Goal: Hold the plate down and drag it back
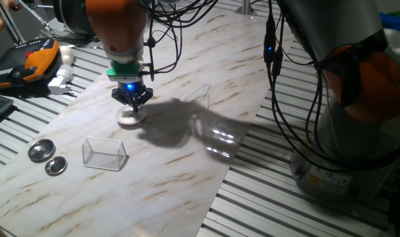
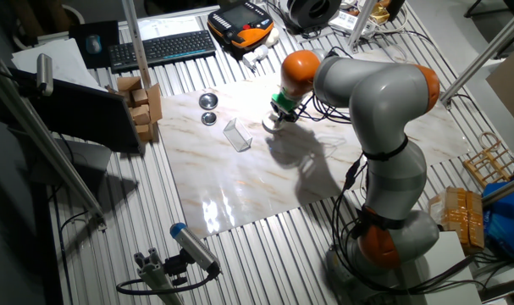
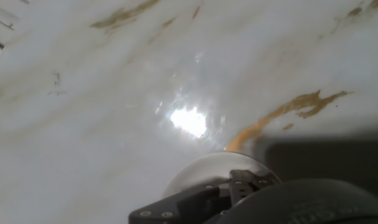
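The small round white plate (image 1: 128, 118) lies flat on the marble board (image 1: 167, 151), left of its middle. My gripper (image 1: 132, 104) points straight down and its fingertips rest on the plate's top. The jaws look drawn together, with nothing between them. In the other fixed view the plate (image 2: 271, 124) shows as a white disc under the gripper (image 2: 278, 116). In the hand view the plate's rim (image 3: 201, 169) curves just ahead of the dark fingers (image 3: 238, 183).
A clear wire-framed box (image 1: 104, 153) stands in front of the plate. Two shiny metal lids (image 1: 41, 151) (image 1: 55, 165) lie at the board's left edge. A plug and an orange tool case (image 1: 35, 59) sit beyond the board on the slatted table.
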Controlling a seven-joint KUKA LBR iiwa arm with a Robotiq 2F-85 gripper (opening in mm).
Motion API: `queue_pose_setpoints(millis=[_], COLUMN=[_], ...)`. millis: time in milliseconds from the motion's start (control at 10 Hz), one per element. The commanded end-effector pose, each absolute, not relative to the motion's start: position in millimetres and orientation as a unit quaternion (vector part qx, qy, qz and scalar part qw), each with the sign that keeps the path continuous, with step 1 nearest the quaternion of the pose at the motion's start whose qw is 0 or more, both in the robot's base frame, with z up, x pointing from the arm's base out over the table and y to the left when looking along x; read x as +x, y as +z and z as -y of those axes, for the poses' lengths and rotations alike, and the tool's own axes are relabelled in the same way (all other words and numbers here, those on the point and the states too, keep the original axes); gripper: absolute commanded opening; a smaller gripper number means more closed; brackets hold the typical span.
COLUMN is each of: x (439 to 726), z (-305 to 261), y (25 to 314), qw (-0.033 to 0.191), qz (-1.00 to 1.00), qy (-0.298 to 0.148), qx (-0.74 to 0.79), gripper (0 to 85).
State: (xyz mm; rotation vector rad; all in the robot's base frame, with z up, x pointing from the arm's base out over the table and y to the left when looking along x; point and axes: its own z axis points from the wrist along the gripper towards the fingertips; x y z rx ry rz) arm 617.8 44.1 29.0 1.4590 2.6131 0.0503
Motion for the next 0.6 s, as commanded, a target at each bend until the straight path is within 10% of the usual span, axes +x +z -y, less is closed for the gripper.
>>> queue_pose_setpoints(millis=[0, 500], x=[617.4, 614.8], z=[-41.2, -38.8], y=[29.2, 35.0], qw=[0.076, 0.079], qz=[-0.872, -0.875], qy=[0.016, 0.009], qx=[0.483, 0.478], gripper=[0.0, 0.0])
